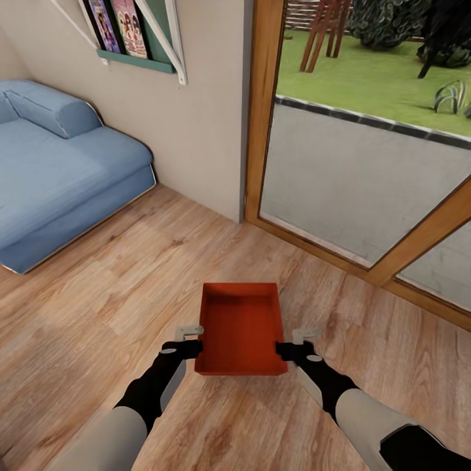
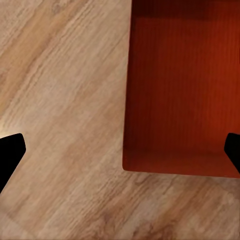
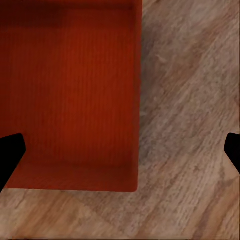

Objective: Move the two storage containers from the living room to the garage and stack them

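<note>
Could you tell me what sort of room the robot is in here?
It looks like a living room: a blue sofa stands on a light wood plank floor, and wood-framed glass doors open onto a garden. An orange bin sits between both grippers.

Both arms reach forward and down, converging slightly. The left gripper [image 1: 193, 340] and right gripper [image 1: 296, 343] sit level with each other, well apart. In each wrist view the 2 dark fingertips stand spread wide at opposite edges, jaws parted.
</note>
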